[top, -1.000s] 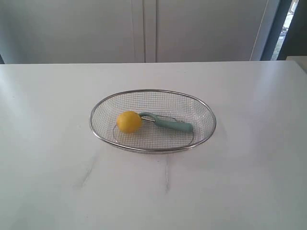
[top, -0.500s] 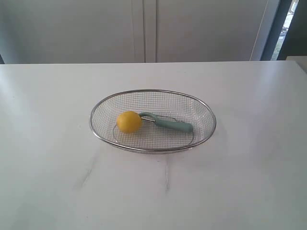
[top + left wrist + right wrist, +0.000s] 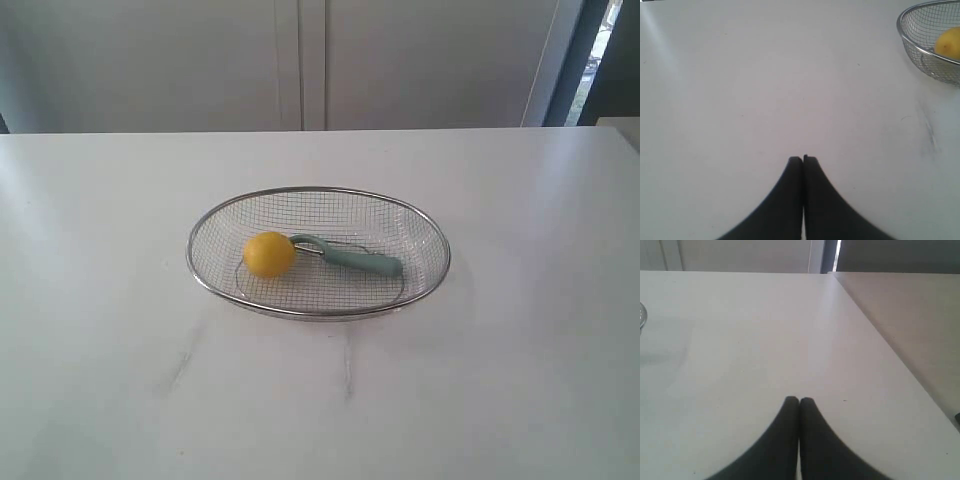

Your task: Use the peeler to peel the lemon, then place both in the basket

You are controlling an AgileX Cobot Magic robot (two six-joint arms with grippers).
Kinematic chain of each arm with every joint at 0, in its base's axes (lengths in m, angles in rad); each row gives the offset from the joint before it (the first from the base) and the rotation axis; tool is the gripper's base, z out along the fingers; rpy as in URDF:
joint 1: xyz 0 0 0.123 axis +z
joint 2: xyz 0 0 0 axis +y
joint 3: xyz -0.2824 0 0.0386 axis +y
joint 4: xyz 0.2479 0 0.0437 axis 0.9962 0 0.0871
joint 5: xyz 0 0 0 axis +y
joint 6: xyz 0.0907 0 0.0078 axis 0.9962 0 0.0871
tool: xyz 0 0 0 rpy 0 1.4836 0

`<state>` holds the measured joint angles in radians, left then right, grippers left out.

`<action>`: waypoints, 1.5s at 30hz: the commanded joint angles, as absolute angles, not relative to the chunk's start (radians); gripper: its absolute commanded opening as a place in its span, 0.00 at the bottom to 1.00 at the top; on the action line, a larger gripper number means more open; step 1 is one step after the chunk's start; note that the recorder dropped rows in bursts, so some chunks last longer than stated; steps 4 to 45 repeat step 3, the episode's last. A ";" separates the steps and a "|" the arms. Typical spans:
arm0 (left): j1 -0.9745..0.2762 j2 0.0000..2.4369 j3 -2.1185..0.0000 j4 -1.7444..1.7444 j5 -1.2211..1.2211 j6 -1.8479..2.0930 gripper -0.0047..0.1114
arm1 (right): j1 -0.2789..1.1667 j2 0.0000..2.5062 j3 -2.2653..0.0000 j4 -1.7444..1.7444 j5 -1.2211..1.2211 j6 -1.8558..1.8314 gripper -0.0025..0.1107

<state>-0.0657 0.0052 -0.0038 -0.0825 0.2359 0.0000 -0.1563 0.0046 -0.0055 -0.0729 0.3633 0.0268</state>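
White tabletop (image 3: 320,410) fills the near part of the exterior view, marked by a few faint grey streaks (image 3: 182,365); in the left wrist view the left gripper (image 3: 803,160) hangs over bare table with its two dark fingers pressed flat together and nothing between them; the right gripper (image 3: 799,400) looks the same in its own wrist view, jaws closed tight on nothing, over bare table near the table's side edge. Further in, at the middle of the table, sits the basket (image 3: 318,314), a shallow oval of wire mesh; the lemon (image 3: 269,254) lies inside it toward the left end; the peeler (image 3: 352,259) lies inside too, its curved blade head right against the lemon and its teal handle pointing right; the left wrist view shows the basket's rim and the lemon well apart from that gripper. Beyond the far table edge stand pale cabinet doors (image 3: 300,60).
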 commanded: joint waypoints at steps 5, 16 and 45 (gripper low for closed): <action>-0.062 0.000 0.000 -0.089 0.233 0.000 0.04 | -0.158 0.000 0.000 -0.074 0.348 0.031 0.02; -0.062 0.000 0.000 -0.089 0.233 0.000 0.04 | -0.158 0.000 0.000 -0.074 0.348 0.031 0.02; -0.062 0.000 0.000 -0.089 0.233 0.000 0.04 | -0.158 0.000 0.000 -0.074 0.348 0.031 0.02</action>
